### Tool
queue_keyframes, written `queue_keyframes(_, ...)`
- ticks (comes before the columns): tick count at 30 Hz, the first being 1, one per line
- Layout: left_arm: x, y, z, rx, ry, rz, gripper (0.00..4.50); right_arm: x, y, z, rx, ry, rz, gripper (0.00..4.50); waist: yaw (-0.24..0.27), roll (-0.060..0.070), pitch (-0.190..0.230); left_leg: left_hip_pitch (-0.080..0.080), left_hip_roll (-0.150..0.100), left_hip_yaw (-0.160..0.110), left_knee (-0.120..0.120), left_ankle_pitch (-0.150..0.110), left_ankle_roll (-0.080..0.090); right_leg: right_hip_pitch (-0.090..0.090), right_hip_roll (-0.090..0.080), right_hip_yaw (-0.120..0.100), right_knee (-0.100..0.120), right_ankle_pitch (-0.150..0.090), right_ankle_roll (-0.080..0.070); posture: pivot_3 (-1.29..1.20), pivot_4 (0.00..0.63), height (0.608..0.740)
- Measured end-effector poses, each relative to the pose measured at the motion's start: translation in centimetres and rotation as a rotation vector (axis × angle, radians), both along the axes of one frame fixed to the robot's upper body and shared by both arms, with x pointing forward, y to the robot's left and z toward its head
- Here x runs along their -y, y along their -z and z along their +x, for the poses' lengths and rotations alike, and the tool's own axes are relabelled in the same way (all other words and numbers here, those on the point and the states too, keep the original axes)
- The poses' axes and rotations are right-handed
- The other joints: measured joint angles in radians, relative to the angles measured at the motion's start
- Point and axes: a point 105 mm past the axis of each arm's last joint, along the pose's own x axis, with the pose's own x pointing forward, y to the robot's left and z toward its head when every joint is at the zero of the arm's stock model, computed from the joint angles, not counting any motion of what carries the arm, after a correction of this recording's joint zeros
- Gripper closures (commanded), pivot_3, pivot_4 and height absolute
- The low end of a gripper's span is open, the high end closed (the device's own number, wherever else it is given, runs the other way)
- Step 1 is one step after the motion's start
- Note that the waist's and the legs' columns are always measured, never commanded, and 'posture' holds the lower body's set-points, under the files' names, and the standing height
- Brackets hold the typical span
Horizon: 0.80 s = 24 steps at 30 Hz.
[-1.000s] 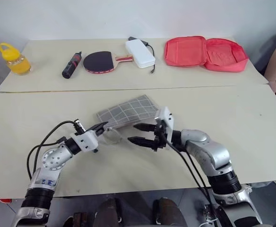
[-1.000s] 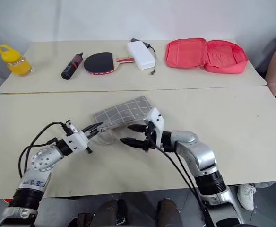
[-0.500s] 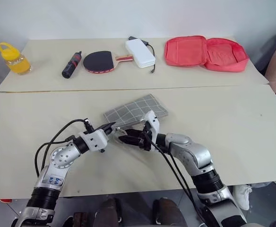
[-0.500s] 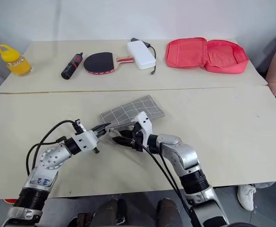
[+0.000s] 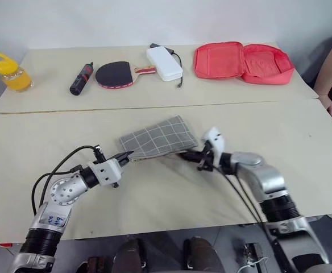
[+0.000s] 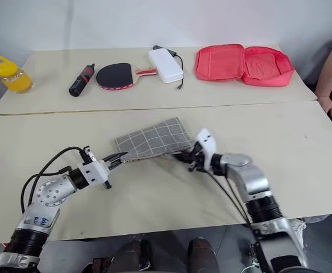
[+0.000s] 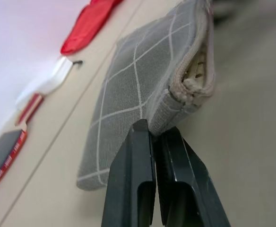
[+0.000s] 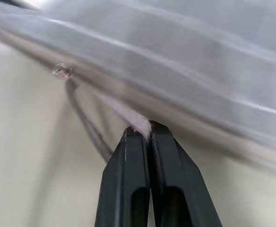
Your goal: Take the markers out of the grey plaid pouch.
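Pouch [image 5: 160, 138] sits near the middle of my near table [image 5: 302, 148], grey plaid, stretched between both arms. My left gripper [image 5: 124, 155] is pinched tight on the pouch's corner at its 8 o'clock end; the left wrist view shows the black fingers [image 7: 134, 179] clamped on the fabric edge, the pouch mouth slightly gaping with tan lining visible. My right gripper [image 5: 190, 156] is closed at the pouch's 4 o'clock edge, nipping a thin pale strip of fabric [image 8: 137, 121]. I see no marker outside the pouch. On the far table [image 5: 52, 99] at 12 o'clock: pink-red case [image 5: 243, 61], white box [image 5: 164, 63], paddle [image 5: 116, 74], yellow jar [image 5: 7, 71].
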Motion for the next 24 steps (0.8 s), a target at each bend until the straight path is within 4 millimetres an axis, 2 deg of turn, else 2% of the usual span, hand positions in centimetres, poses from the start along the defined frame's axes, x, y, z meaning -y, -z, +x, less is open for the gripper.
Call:
queue_keyframes(3, -0.4, 0.0, -0.1, -0.014, 0.002, -0.005, 4.50, 1.6, -0.7, 1.0, 0.038, 0.039, -0.019, 4.48, -0.009, 0.000, 0.000, 0.000, 0.000, 0.000, -0.001, 0.000, 0.000, 0.000, 0.000, 0.000, 0.000, 0.000, 0.000, 0.00, 0.150, 0.740)
queue_keyframes(6, -0.5, -0.1, -0.1, -0.020, 0.004, -0.017, 4.50, 2.6, -0.1, 1.3, 0.045, 0.052, -0.044, 4.48, -0.012, 0.000, 0.000, 0.000, 0.000, 0.000, -0.001, 0.000, 0.000, 0.000, 0.000, 0.000, -0.001, 0.000, 0.000, 0.00, 0.150, 0.740)
queue_keyframes(13, -0.9, -0.4, 0.0, -0.018, -0.010, -0.030, 4.50, 2.6, -0.2, 1.3, 0.080, 0.039, -0.063, 4.48, -0.015, 0.000, 0.000, 0.000, 0.000, 0.001, 0.000, 0.000, 0.000, 0.000, 0.000, 0.000, -0.001, 0.000, 0.000, 0.00, 0.150, 0.740)
queue_keyframes(18, -0.9, -0.3, 0.0, -0.019, -0.012, -0.032, 4.50, 2.7, -0.3, 0.6, 0.049, 0.016, -0.016, 3.08, -0.014, 0.000, 0.000, 0.000, 0.000, 0.000, 0.000, 0.000, 0.000, 0.000, 0.000, 0.000, -0.001, 0.000, 0.000, 0.00, 0.150, 0.740)
queue_keyframes(21, -0.9, -0.3, 0.0, -0.020, -0.013, -0.035, 4.50, 2.4, -0.4, -1.1, 0.016, -0.075, -0.007, 2.08, -0.012, 0.000, 0.000, 0.000, 0.000, 0.000, -0.001, 0.000, 0.000, 0.000, 0.000, 0.000, -0.001, 0.000, 0.000, 0.00, 0.150, 0.740)
queue_keyframes(24, -0.9, -0.2, 0.0, -0.022, -0.015, -0.040, 4.50, 2.0, -1.9, -2.8, 0.030, -0.175, -0.005, 2.08, -0.014, 0.000, 0.000, 0.000, 0.000, 0.000, 0.000, 0.000, 0.000, 0.000, 0.000, 0.001, -0.001, 0.000, 0.000, 0.00, 0.150, 0.740)
